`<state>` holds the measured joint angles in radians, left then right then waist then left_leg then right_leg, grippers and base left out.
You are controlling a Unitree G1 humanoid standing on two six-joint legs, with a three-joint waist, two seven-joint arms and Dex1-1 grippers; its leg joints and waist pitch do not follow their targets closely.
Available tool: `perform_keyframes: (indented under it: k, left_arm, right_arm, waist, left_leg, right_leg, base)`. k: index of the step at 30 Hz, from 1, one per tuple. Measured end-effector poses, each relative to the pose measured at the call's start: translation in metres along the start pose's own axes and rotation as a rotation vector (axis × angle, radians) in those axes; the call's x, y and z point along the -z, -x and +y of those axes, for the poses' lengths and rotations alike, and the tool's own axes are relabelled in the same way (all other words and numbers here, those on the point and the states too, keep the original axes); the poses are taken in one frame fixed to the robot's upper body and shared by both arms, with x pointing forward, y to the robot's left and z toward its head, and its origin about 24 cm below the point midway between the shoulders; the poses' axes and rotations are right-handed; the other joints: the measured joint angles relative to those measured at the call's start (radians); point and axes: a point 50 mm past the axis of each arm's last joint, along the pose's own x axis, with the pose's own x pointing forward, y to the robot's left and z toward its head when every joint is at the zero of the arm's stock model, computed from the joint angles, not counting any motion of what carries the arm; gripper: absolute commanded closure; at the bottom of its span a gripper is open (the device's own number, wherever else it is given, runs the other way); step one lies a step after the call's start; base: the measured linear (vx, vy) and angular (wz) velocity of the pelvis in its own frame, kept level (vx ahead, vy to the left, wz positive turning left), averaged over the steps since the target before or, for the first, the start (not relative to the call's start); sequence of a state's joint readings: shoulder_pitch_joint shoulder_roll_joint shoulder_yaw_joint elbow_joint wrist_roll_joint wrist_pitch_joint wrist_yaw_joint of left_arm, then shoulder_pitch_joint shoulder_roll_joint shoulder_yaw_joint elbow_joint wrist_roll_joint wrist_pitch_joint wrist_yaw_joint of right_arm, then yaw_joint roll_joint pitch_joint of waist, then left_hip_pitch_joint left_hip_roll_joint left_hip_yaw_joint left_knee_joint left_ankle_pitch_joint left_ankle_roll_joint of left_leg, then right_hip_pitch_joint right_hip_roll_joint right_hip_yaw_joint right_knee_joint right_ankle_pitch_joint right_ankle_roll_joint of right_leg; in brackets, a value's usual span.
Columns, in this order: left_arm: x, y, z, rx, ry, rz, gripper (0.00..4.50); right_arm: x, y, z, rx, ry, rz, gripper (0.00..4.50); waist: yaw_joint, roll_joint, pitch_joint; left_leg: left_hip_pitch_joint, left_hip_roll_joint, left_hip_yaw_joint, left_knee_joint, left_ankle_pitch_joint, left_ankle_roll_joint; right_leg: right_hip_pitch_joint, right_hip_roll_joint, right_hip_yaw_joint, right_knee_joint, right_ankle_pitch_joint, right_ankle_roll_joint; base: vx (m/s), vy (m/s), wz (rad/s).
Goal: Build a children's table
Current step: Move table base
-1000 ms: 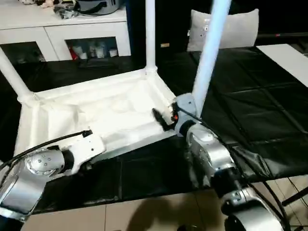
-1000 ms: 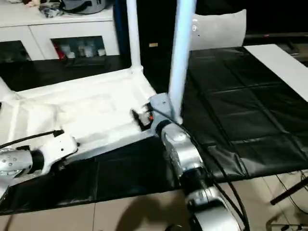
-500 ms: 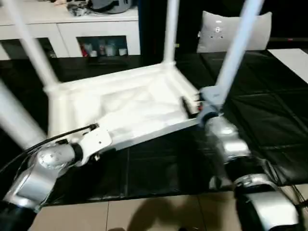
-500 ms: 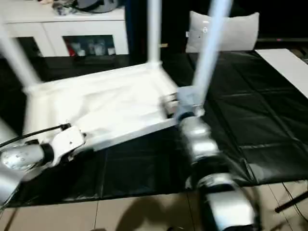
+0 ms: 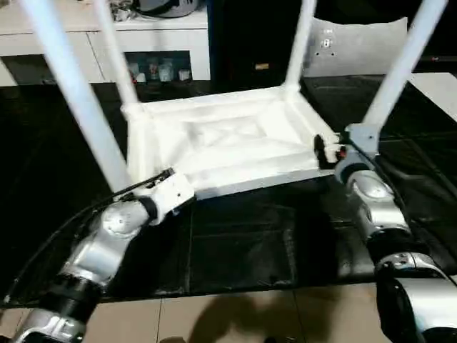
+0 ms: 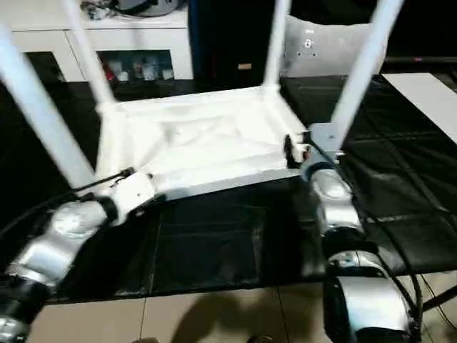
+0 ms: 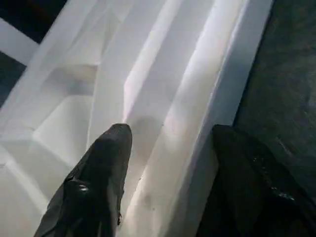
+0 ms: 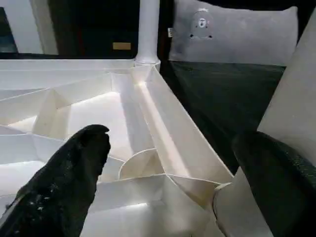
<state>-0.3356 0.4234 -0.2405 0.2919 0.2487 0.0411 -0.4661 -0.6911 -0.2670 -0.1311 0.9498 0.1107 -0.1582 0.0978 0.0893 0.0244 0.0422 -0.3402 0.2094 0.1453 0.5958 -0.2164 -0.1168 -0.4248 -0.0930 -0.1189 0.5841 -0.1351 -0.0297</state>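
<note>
The children's table lies upside down on the black cover, its ribbed underside facing up and its white legs standing in the corner sockets. My left gripper sits at the table's near rim by the left corner. One finger presses the inner side of the rim and the other the outer side. My right gripper stands wide open at the near right corner. Its fingers reach either side of the socket where a leg rises.
The black-covered work surface ends close in front of me, with floor tiles below. At the back left is a white cabinet with glass doors. A grey cushion stands behind the table, and a white sheet lies at the far right.
My grippers have moved the table, so it now sits further right in the picture and more of its legs show. Both grippers keep their places on the table.
</note>
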Motion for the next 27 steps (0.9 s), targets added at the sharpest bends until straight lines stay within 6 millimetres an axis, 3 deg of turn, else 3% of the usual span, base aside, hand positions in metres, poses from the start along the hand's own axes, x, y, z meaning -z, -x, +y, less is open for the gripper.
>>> perform_keyframes:
  k: [3, 5, 8, 10, 17, 21, 27]
  left_arm:
    - [0.0, 0.002, -0.006, -0.043, 0.099, -0.038, 1.64]
    - [-0.002, 0.006, -0.008, -0.066, 0.171, -0.083, 1.29]
    - [-0.008, 0.017, -0.016, -0.089, 0.291, -0.194, 1.26]
    - [-0.007, 0.023, -0.025, -0.089, 0.353, -0.224, 0.98]
    - [0.01, 0.058, -0.044, -0.266, 0.492, -0.214, 0.4]
    - [0.021, 0.079, -0.05, -0.378, 0.55, -0.18, 0.02]
    - [0.032, 0.1, -0.045, -0.598, 0.516, -0.115, 0.01]
  right_arm:
    - [0.009, 0.006, 0.001, -0.025, 0.001, 0.009, 0.0]
    - [0.013, 0.01, 0.005, -0.057, -0.004, 0.006, 0.0]
    - [0.014, 0.017, 0.015, -0.149, -0.022, -0.035, 0.0]
    - [0.015, 0.023, 0.025, -0.229, -0.033, -0.052, 0.0]
    - [0.021, 0.049, 0.057, -0.516, 0.013, -0.078, 0.0]
    - [0.025, 0.057, 0.061, -0.56, 0.011, -0.05, 0.0]
    - [0.03, 0.064, 0.065, -0.607, 0.032, 0.011, 0.0]
  waist:
    - [-0.002, -0.001, 0.0]
    - [-0.003, -0.001, 0.0]
    - [-0.009, -0.001, -0.001]
    - [-0.01, -0.002, -0.001]
    - [-0.014, -0.005, -0.002]
    - [-0.018, -0.012, 0.0]
    - [-0.032, -0.02, -0.001]
  left_leg:
    - [-0.002, 0.0, 0.0, 0.001, 0.0, 0.0]
    - [-0.003, 0.0, 0.0, 0.001, 0.0, 0.0]
    - [-0.009, 0.001, 0.001, 0.002, 0.0, 0.0]
    - [-0.01, 0.002, 0.001, 0.002, 0.0, 0.001]
    - [-0.01, 0.003, 0.0, 0.003, 0.0, 0.001]
    - [-0.011, 0.003, 0.0, 0.003, 0.0, 0.001]
    - [-0.011, 0.003, -0.001, 0.003, 0.0, 0.001]
  right_leg:
    - [-0.002, 0.0, 0.0, 0.0, 0.0, 0.0]
    - [-0.003, 0.0, 0.0, 0.0, 0.0, 0.001]
    - [-0.011, 0.001, 0.0, 0.001, -0.001, 0.001]
    - [-0.012, 0.001, 0.0, 0.001, -0.001, 0.002]
    - [-0.01, 0.002, -0.001, -0.002, -0.002, 0.003]
    - [-0.009, 0.003, -0.001, -0.006, -0.002, 0.003]
    - [-0.007, 0.003, -0.001, -0.008, -0.002, 0.004]
  base:
    - [0.0, 0.0, 0.0]
    - [0.0, 0.0, 0.0]
    - [0.0, 0.0, 0.0]
    - [0.0, 0.0, 0.0]
    - [0.0, 0.0, 0.0]
    - [0.0, 0.0, 0.0]
    - [0.0, 0.0, 0.0]
